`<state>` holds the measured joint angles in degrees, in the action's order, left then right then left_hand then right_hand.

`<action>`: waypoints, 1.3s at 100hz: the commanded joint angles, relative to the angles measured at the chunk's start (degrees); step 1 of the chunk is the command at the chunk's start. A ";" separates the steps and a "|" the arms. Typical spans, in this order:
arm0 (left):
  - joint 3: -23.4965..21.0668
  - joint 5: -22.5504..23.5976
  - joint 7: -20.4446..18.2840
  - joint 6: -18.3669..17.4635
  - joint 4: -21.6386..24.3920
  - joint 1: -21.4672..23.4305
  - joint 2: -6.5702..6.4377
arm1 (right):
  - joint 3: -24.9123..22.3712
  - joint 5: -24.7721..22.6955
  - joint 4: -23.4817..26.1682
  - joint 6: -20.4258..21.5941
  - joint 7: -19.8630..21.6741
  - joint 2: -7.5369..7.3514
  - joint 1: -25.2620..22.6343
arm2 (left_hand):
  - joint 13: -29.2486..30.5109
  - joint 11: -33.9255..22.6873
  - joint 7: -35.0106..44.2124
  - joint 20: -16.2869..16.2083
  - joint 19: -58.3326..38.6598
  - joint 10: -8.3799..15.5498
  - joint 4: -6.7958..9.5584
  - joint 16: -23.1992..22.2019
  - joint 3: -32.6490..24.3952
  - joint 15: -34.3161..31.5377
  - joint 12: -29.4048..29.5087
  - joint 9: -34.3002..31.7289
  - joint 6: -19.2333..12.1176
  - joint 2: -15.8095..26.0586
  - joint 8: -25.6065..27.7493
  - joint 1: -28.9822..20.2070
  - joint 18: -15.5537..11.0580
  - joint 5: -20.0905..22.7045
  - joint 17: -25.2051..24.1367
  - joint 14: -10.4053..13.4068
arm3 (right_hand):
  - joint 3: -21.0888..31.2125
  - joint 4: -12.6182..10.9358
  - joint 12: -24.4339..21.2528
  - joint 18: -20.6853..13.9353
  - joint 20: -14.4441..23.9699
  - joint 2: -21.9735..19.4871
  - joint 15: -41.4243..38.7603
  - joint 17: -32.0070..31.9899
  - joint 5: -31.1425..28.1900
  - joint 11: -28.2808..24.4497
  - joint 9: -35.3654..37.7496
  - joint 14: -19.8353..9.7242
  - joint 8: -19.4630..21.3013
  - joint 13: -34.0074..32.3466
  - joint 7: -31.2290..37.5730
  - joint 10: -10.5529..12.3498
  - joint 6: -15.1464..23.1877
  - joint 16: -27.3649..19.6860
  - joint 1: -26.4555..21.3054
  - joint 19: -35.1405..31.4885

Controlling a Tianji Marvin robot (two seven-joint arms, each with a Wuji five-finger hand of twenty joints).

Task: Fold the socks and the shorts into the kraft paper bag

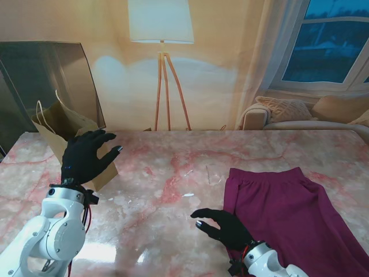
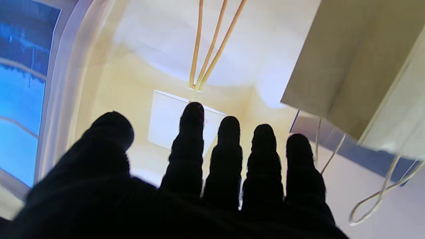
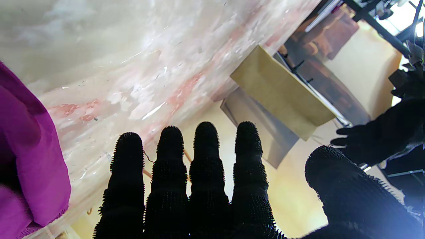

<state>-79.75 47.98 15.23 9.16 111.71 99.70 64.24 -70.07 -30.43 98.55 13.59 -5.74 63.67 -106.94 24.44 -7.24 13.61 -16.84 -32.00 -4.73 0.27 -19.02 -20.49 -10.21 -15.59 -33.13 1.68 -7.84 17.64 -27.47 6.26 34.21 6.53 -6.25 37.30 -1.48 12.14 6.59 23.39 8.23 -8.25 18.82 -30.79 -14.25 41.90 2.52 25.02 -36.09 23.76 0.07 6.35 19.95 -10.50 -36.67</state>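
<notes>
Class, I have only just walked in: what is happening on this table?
A two-armed robot is packing clothes. Its black-gloved left hand hovers open beside the brown kraft paper bag at the far left. Its right hand, also open, hangs beside the flat magenta fabric shorts on the pink marble table. Nothing is held; no socks are visible.

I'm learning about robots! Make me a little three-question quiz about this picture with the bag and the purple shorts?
1. True or false: the left hand holds the purple shorts.
2. Which hand is beside the kraft paper bag? A) left B) right
3. Fill in: the right hand's fingers are spread and hold ____.

Key: 1 false; 2 A; 3 nothing.
</notes>
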 commanded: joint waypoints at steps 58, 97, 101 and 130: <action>3.53 -16.31 0.55 -10.60 -11.55 3.68 2.33 | -0.74 -2.92 5.41 -2.63 0.47 -0.06 -1.46 | -0.32 1.26 -1.82 0.26 0.87 -0.35 2.92 0.20 4.17 1.25 1.17 2.12 1.90 1.89 -0.94 -0.63 -2.58 0.00 -0.52 0.97 | -0.58 2.69 -0.99 -0.01 1.92 -0.73 -1.01 0.25 1.06 0.66 -3.03 0.38 0.08 -0.73 -0.38 1.10 1.22 1.07 -0.62 -1.63; 4.48 -18.84 -4.08 -14.84 -12.96 4.35 1.50 | -5.08 -5.91 11.24 -7.24 5.58 -0.94 -3.05 | -1.55 1.43 -2.08 1.27 2.95 0.20 3.74 0.61 1.37 1.97 1.33 3.35 0.25 0.98 -0.91 -1.51 -2.41 -2.12 -1.30 1.79 | -0.36 2.68 -1.22 -0.61 1.97 -0.78 -1.20 1.01 0.95 0.34 -2.84 0.25 0.05 -1.21 -0.43 0.77 0.81 1.10 -0.51 -1.99; 4.49 -18.68 -4.51 -14.95 -12.93 4.49 1.38 | -5.61 -6.32 11.56 -7.92 6.22 -1.04 -3.11 | -1.55 1.38 -2.04 1.32 3.06 0.32 3.70 0.61 1.20 1.96 1.32 3.41 0.24 1.03 -0.89 -1.32 -2.52 -2.29 -1.25 1.88 | -0.30 2.67 -1.25 -0.75 1.98 -0.80 -1.28 1.22 0.85 0.28 -2.68 0.27 0.05 -1.44 -0.42 0.47 0.60 1.11 -0.47 -2.09; 4.43 -19.64 -5.63 -15.00 -12.80 4.96 1.24 | -9.25 -8.11 11.68 -14.01 11.65 -1.74 -2.04 | -1.94 1.28 -1.72 1.39 3.29 0.26 3.61 0.64 -0.09 2.02 1.34 3.81 0.30 0.73 -0.83 -0.93 -2.27 -2.60 -1.46 2.06 | 0.74 2.60 -1.69 -2.64 1.23 -0.55 -1.68 2.85 -0.31 0.21 -0.55 0.48 -0.17 -3.05 -0.37 -1.77 -1.58 0.98 -0.05 -2.35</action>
<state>-75.41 28.59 9.93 -5.88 98.75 104.27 65.63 -78.73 -37.97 110.60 0.09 5.81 62.43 -109.49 23.58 -6.92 12.27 -16.11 -29.54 -5.46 2.52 -18.93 -19.98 -9.40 -14.92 -31.85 2.98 -6.74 17.33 -27.69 5.09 32.32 5.78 -6.08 37.31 -1.48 11.48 6.25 23.39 8.23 -8.29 21.15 -30.73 -14.27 40.62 2.52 25.02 -37.71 23.76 -0.59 5.55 19.95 -10.50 -37.33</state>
